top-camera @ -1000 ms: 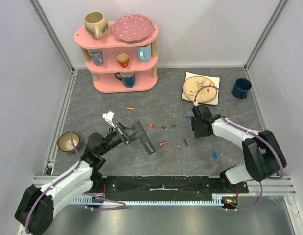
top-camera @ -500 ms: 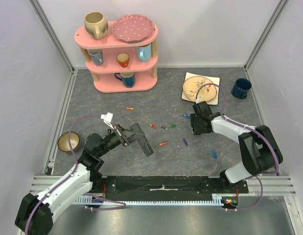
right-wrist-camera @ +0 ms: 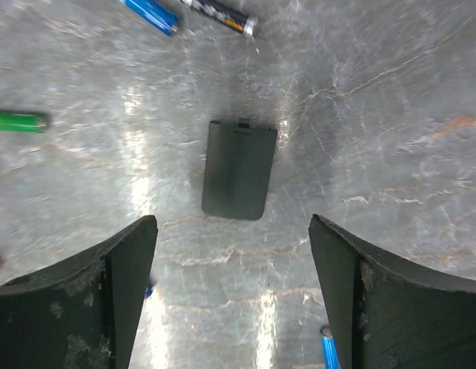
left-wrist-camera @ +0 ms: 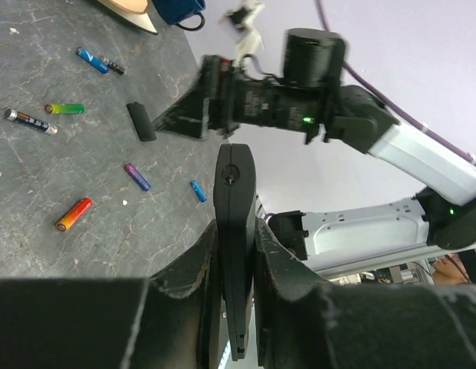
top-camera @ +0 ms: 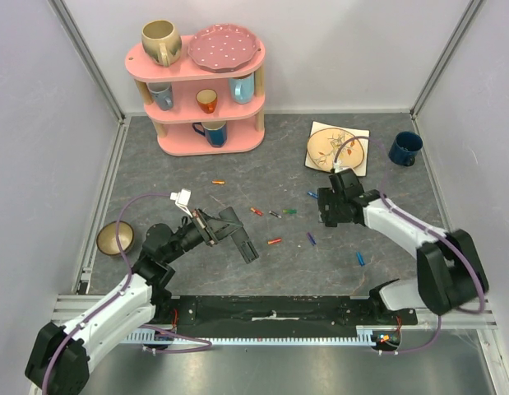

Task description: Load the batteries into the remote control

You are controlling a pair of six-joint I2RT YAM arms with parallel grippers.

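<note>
Pinching the remote control (left-wrist-camera: 234,231) edge-on, the left fingers (left-wrist-camera: 184,273) flank it.

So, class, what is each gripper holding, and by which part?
The left gripper pinches the remote control near one end, the other end jutting free. The right gripper is open and holds nothing.

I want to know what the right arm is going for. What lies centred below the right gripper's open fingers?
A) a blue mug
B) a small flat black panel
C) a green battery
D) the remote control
B: in the right wrist view, the flat black panel lies centred under the open right gripper, while the remote control is clamped in the left gripper.
</note>
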